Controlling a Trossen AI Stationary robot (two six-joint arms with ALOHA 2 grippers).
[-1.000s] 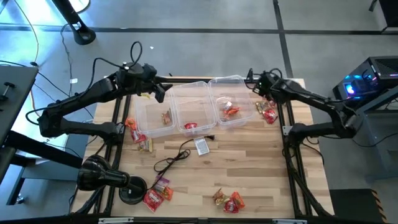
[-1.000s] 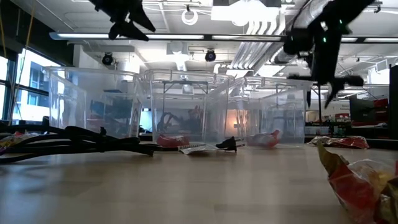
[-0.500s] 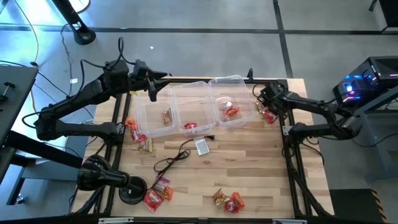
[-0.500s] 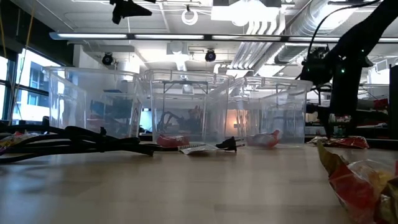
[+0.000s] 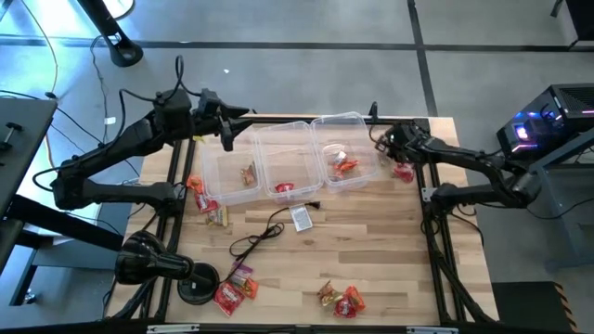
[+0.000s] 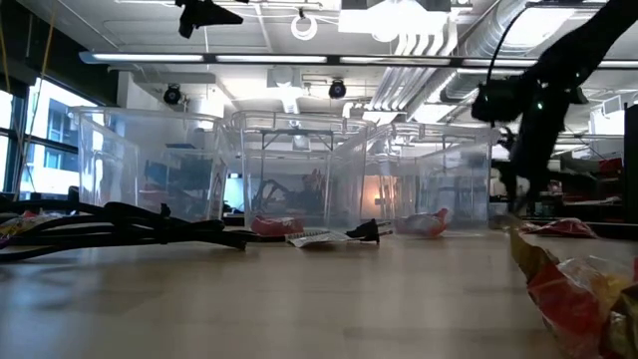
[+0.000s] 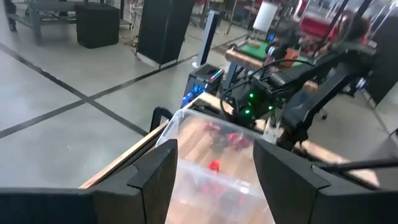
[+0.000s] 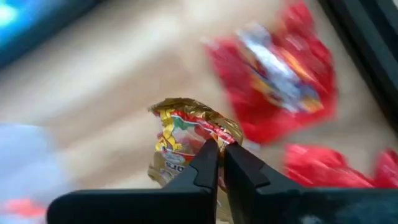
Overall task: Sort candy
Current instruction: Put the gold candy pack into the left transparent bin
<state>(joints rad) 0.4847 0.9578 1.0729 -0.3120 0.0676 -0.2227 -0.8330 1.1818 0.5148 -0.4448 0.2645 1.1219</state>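
Note:
Three clear bins (image 5: 283,158) stand side by side at the table's far middle, each with one or two candies inside. Just right of them my right gripper (image 5: 383,146) is low over the table, shut on a gold-brown wrapped candy (image 8: 186,134). Red candies (image 5: 402,171) lie on the wood beside it. My left gripper (image 5: 227,130) hangs open and empty, high over the far left corner of the left bin (image 7: 211,168). More candy lies at the left (image 5: 200,195) and near edge (image 5: 339,299). My right gripper pinches the crinkled edge of the gold-brown wrapper (image 8: 208,138) between its two fingertips (image 8: 205,165). The fingers slant down from above. The rest of the wrapper sticks out past the tips; whether it rests on the table or hangs clear I cannot tell.
A small grey tag (image 5: 302,218) with a black cable (image 5: 255,239) lies in front of the bins. A black round-based stand (image 5: 158,266) sits at the near left corner. Bare wood is in the middle and near right.
My right gripper has gone down beside the right bin to the candies on the table and shut on the gold-brown one. My left gripper has risen and drawn back toward the far left corner of the left bin, staying open.

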